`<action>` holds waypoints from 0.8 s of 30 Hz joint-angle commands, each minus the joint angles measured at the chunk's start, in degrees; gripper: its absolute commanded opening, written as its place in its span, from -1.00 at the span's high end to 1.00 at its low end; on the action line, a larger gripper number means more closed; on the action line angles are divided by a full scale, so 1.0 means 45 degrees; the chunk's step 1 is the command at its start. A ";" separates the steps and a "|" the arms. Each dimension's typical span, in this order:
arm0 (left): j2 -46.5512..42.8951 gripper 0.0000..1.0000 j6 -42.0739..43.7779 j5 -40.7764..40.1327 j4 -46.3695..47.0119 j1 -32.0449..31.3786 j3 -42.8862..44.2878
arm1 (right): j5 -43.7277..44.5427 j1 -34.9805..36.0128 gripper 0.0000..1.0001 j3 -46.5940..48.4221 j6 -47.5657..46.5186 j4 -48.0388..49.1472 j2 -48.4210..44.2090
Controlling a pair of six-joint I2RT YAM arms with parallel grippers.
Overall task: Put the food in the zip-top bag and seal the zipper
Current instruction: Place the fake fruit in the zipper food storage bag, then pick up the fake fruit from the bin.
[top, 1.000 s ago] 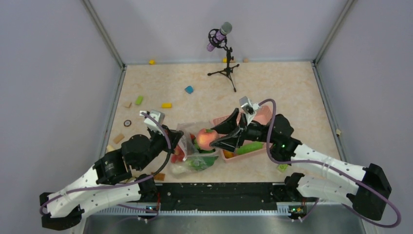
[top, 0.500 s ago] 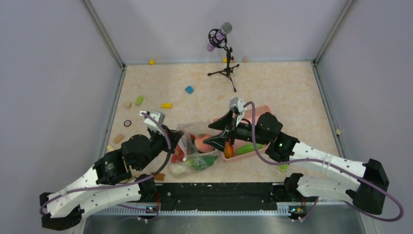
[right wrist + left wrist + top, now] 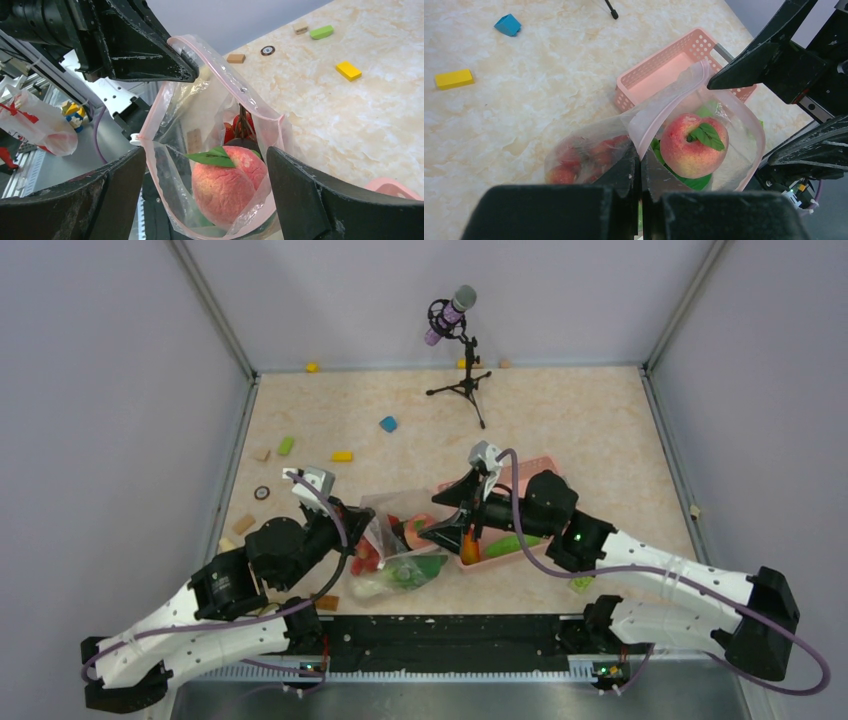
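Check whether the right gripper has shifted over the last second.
Yes. Judged against the microphone stand, the right gripper has shifted left, toward the zip-top bag, and its open jaws now straddle the bag's mouth.

right gripper (image 3: 206, 150) shifts toward 9 o'clock, jaws widen, pink fruit (image 3: 227, 185) sinks lower inside zip-top bag (image 3: 210, 102)

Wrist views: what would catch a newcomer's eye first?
A pink fruit with a green leaf sits inside the clear zip-top bag, near the table's front. The left gripper pinches the bag's rim, holding the mouth open, while the right gripper stands open astride it. A pink basket lies just to the right.
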 commanded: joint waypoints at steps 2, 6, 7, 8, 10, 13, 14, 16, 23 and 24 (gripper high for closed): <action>-0.0103 1.00 0.0135 -0.0340 0.0521 -0.0009 -0.0041 | 0.0436 0.0147 -0.78 0.0469 -0.0078 0.0281 -0.0985; -0.0066 1.00 0.0085 -0.0509 0.0454 -0.0003 -0.0020 | 0.2081 0.0142 -0.83 -0.0030 -0.0257 0.0396 -0.1860; -0.0066 1.00 0.0066 -0.0566 0.0443 -0.0007 -0.0019 | 0.2498 0.0147 -0.84 -0.0129 -0.0256 0.0382 -0.2002; -0.0088 1.00 0.0046 -0.0634 0.0410 -0.0008 0.0003 | 0.3029 0.0150 -0.86 -0.0173 -0.0243 0.0247 -0.2135; -0.0123 1.00 -0.0005 -0.0813 0.0387 -0.0007 0.0000 | 0.4114 0.0142 -0.86 -0.0064 -0.0193 -0.0380 -0.2238; -0.0187 1.00 -0.0079 -0.1124 0.0301 -0.0003 0.0029 | 0.7009 0.0142 -0.86 0.0436 0.0183 -0.2181 -0.2026; -0.0191 1.00 -0.0082 -0.1200 0.0273 -0.0002 0.0053 | 0.7953 0.0142 -0.86 0.0601 0.0322 -0.2971 -0.1913; -0.0195 1.00 -0.0152 -0.1436 0.0168 -0.0006 0.0142 | 0.9574 0.0149 -0.86 0.0881 0.0532 -0.4662 -0.1641; 0.0437 1.00 -0.1573 -0.4771 -0.2429 0.0156 0.2054 | 1.3026 0.0122 -0.88 0.1416 0.1824 -0.8792 -0.0991; 0.0490 1.00 -0.1863 -0.5181 -0.2759 0.0171 0.2318 | 1.3205 0.0122 -0.89 0.1336 0.1916 -0.8868 -0.0985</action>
